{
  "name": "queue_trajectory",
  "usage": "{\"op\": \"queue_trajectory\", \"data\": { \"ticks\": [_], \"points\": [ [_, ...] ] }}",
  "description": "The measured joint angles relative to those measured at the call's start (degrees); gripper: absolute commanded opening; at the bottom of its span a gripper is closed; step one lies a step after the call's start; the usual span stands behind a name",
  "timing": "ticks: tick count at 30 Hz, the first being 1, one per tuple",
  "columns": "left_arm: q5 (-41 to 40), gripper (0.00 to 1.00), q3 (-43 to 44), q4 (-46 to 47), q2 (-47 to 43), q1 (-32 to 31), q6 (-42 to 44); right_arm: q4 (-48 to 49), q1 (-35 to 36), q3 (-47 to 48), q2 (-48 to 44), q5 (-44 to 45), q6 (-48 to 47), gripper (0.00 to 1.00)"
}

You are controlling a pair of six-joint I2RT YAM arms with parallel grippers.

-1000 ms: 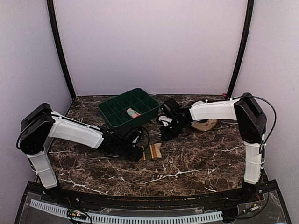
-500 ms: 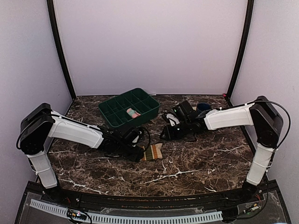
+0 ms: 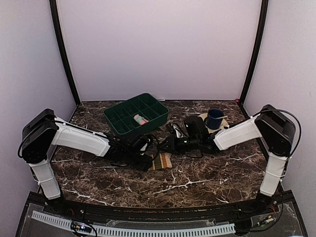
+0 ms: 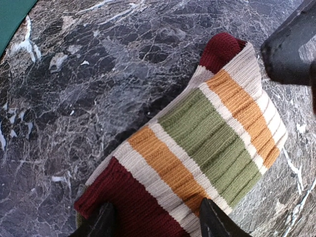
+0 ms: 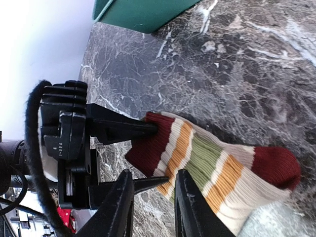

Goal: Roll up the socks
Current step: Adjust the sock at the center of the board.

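Observation:
A striped sock (image 3: pixel 161 161), beige with orange and green bands and maroon ends, lies flat on the marble table. It also shows in the left wrist view (image 4: pixel 207 128) and the right wrist view (image 5: pixel 222 168). My left gripper (image 3: pixel 148 161) (image 4: pixel 155 223) is open, one finger on each side of the sock's maroon end. My right gripper (image 3: pixel 169 145) (image 5: pixel 154 200) is open and empty, hovering a little way above the sock, toward its other end. A pink sock (image 3: pixel 140 119) lies in the green tray.
A green divided tray (image 3: pixel 118 118) stands at the back left of centre. A blue mug (image 3: pixel 215 118) sits on a tan coaster at the back right. Purple walls close the table on three sides.
My right arm has swung left and toward the front, from near the mug to above the striped sock, uncovering the mug. The left arm and the sock have stayed put.

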Motion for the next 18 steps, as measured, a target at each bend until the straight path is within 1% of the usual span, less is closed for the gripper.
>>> {"op": "queue_trajectory", "data": {
  "ticks": [4,11,18],
  "points": [
    [0.2,0.61,0.3,-0.3,0.1,0.0,0.0,5.0,0.6,-1.1,2.3,-1.1,3.0,0.26],
    [0.2,0.61,0.3,-0.4,0.1,0.0,0.0,12.7,0.8,-6.5,6.1,-1.2,7.7,0.26],
    [0.2,0.61,0.3,-0.4,0.1,0.0,0.0,20.1,-1.0,-12.2,6.3,-0.2,9.8,0.26]
  ]
}}
